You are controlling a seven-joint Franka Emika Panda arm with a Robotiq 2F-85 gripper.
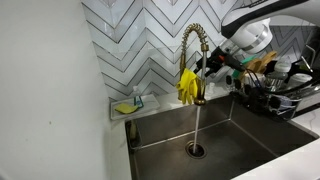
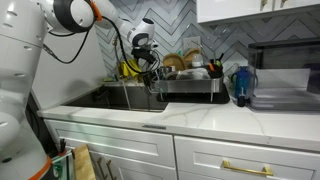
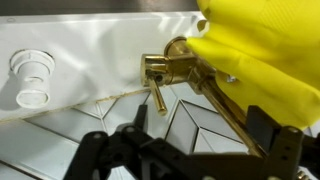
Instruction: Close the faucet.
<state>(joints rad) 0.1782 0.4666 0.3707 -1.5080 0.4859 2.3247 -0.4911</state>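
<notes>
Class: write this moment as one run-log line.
task: close faucet | water: running into sink | gripper: open, beside lever | status: not done

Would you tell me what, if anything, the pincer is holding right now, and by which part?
Nothing, it seems: in the wrist view the pincer stands open, not closed on the small lever of the faucet ahead of it.

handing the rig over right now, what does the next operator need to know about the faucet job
Gripper: open, holding nothing, up at the faucet beside its small lever. One fingertip is near the lever; contact unclear.
Things: yellow gloves hang on the faucet; water runs into the sink.
Done: approach only.
Left: push the lever shut, check that the stream stops, back away.
</notes>
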